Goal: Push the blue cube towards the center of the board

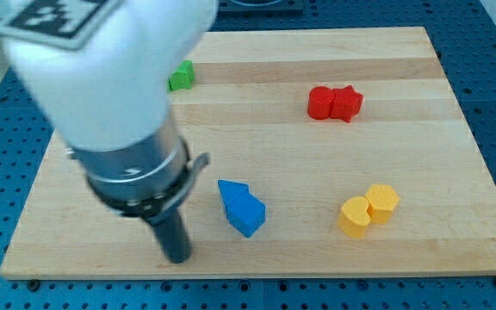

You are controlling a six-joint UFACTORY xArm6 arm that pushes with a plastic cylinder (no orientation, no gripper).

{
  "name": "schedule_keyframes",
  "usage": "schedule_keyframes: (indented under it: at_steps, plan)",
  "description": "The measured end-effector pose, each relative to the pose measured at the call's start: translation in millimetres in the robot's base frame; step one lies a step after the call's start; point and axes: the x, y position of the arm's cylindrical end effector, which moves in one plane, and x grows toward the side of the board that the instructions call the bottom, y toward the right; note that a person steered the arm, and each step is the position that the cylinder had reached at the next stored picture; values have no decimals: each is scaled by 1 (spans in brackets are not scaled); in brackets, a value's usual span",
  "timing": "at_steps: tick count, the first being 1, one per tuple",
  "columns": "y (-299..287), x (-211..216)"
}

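Two blue blocks lie touching at the view's lower middle: a blue cube (248, 213) with a smaller blue wedge-like block (230, 191) against its upper left side. My tip (177, 257) is on the board at the view's lower left, to the left of and slightly below the blue cube, with a gap between them. The large white and grey arm body covers the view's upper left.
Two red blocks (334, 103) touch at the upper right. Two yellow blocks (368, 209) touch at the lower right. A green block (180, 77) peeks out beside the arm at the upper left. The wooden board (420, 155) lies on a blue perforated table.
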Motion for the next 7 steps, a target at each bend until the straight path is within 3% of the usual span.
schedule_keyframes:
  at_steps: [3, 7]
  plan:
    - [103, -22]
    - [39, -83]
